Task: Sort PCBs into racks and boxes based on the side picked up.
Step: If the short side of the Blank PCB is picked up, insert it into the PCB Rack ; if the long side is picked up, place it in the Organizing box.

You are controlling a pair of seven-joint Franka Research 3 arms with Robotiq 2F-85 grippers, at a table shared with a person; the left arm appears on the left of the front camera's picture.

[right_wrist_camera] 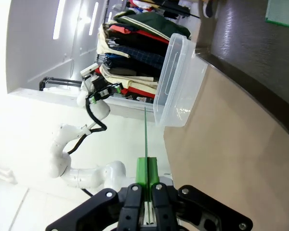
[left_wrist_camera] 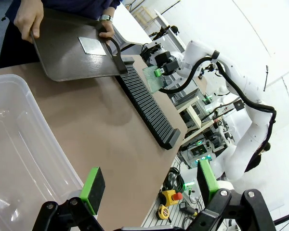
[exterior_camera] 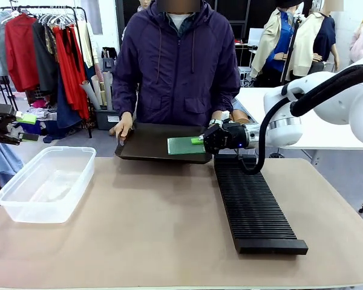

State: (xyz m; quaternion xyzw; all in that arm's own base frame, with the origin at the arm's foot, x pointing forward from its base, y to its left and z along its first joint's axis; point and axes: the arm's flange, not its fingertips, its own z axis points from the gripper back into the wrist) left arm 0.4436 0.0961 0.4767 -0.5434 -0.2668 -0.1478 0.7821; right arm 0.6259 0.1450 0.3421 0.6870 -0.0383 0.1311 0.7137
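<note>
Now | right fingers (right_wrist_camera: 141, 169) grip PCB (left_wrist_camera: 151, 81) beside tray (exterior_camera: 145, 142) held by person (exterior_camera: 175, 60) | left fingers (left_wrist_camera: 92, 190) wide near box (exterior_camera: 45, 181)

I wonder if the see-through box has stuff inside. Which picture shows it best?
The front view: the whole clear box sits in plain sight and looks empty. The left wrist view shows one corner of it up close. The right wrist view shows it far off, tipped sideways.

Green PCB (left_wrist_camera: 153, 79) aloft near black rack (exterior_camera: 254, 205); clear tub (exterior_camera: 30, 211) apart.
</note>
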